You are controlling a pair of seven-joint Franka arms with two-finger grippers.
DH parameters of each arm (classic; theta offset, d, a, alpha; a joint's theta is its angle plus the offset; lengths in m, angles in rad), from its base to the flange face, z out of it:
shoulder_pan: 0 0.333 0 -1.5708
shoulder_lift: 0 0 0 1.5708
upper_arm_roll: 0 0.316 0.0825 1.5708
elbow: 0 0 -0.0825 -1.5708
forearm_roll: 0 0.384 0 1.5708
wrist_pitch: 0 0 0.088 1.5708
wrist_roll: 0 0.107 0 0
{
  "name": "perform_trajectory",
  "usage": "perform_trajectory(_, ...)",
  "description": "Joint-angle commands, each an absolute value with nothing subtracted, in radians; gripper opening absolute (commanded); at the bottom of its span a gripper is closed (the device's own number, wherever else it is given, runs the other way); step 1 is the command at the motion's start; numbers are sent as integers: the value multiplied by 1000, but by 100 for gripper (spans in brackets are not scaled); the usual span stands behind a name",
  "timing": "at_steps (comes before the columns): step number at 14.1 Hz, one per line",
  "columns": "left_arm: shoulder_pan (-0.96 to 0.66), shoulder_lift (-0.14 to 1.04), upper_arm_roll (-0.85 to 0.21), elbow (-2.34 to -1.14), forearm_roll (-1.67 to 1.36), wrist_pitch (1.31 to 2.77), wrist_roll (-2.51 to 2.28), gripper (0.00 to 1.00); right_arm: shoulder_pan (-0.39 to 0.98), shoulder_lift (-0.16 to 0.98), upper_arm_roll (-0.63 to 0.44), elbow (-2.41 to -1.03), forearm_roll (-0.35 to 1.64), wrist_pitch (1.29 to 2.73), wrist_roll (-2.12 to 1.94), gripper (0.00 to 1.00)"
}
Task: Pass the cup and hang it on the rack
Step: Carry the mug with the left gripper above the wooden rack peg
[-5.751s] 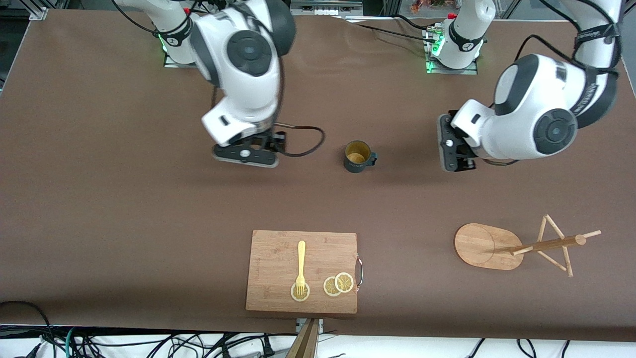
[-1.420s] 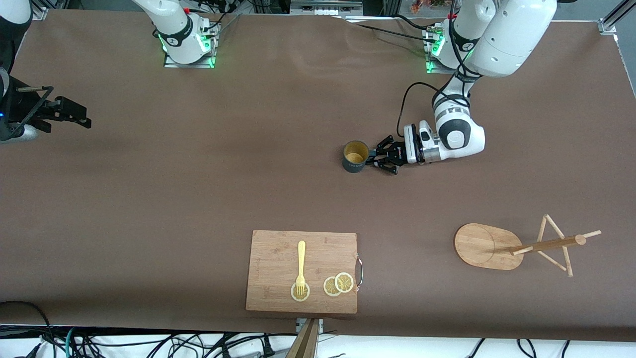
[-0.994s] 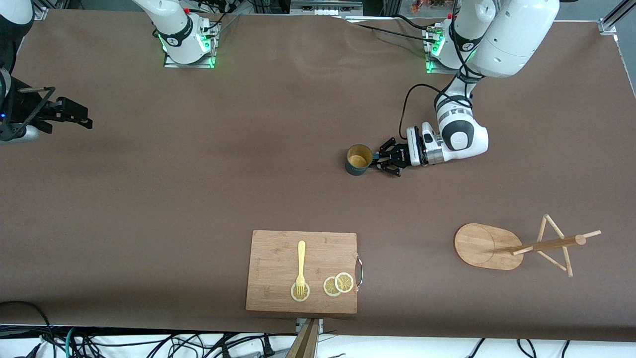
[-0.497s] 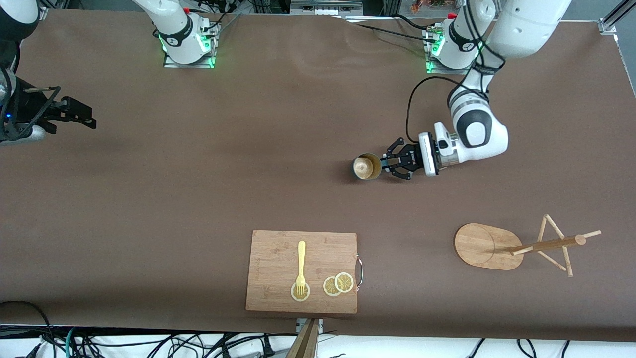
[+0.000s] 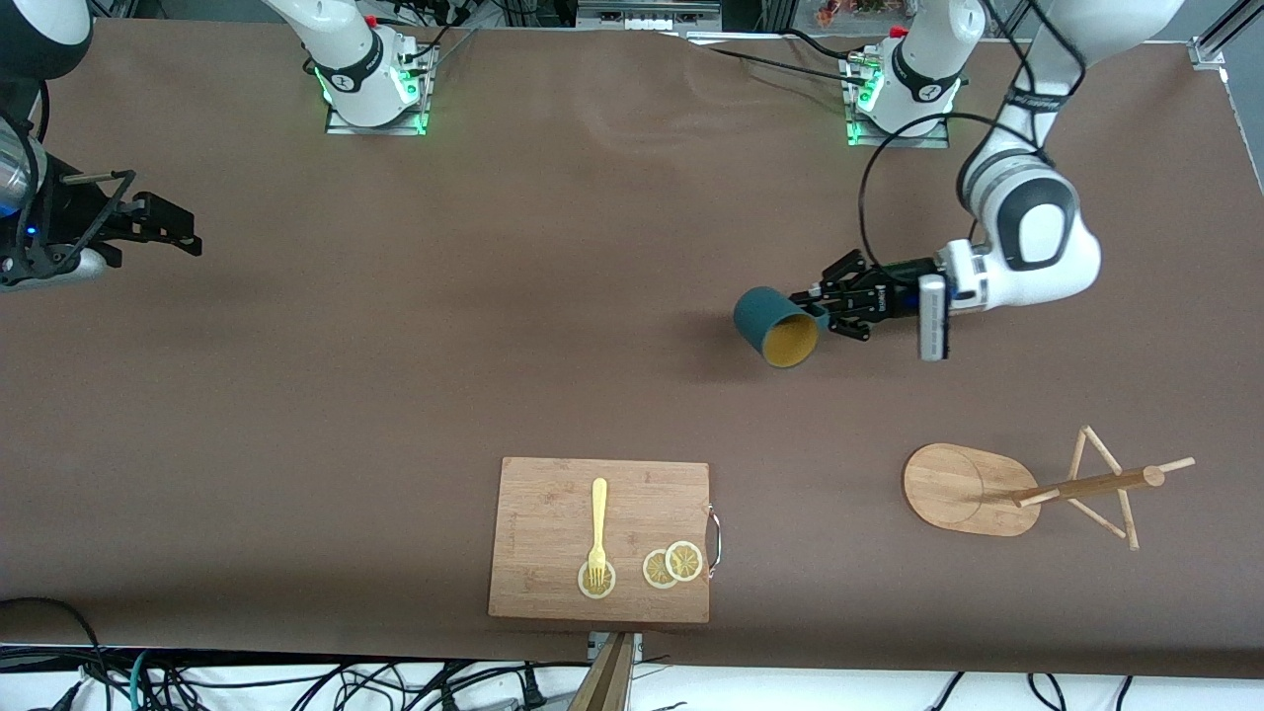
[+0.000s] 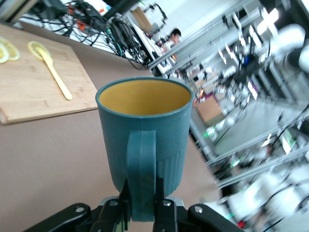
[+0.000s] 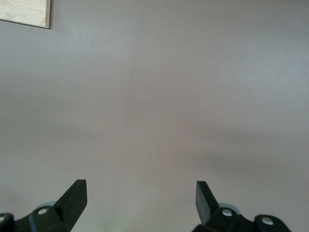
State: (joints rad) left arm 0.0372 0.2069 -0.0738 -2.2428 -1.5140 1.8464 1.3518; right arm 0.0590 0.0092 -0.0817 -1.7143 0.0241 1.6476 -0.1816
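Left tool (image 6: 143,205) clamps cup (image 6: 145,130) handle

The front camera sits high and looks down at the whole table (image 5: 395,375), facing the robots. The left wrist camera looks along its fingers, very close to the cup (image 6: 144,140) (both views share the cutting board (image 5: 599,538)). The right wrist camera looks down at bare table.

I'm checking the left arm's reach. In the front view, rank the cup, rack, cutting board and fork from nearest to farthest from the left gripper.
From the left gripper, up over the table:
1. The cup, held by its handle in the shut fingers.
2. The rack, toward the left arm's end of the table.
3. The cutting board, near the front camera's edge.
4. The fork, lying on the cutting board.
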Motion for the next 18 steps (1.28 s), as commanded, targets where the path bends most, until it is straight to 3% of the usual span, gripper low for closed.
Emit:
perform_trajectory(1, 148, 147, -81, -2263, -1482, 1737, 1110, 0, 66, 6, -83, -1710, 21, 1654, -164, 99)
perform_trajectory(9, 426, 176, -78, -2255, -1494, 1488, 770, 0, 64, 11, -84, -1704, 23, 1652, -169, 99)
perform_trajectory(18, 607, 346, -78, -2220, -1508, 1290, 732, 0, 67, 11, -84, -1704, 21, 1652, -163, 99)
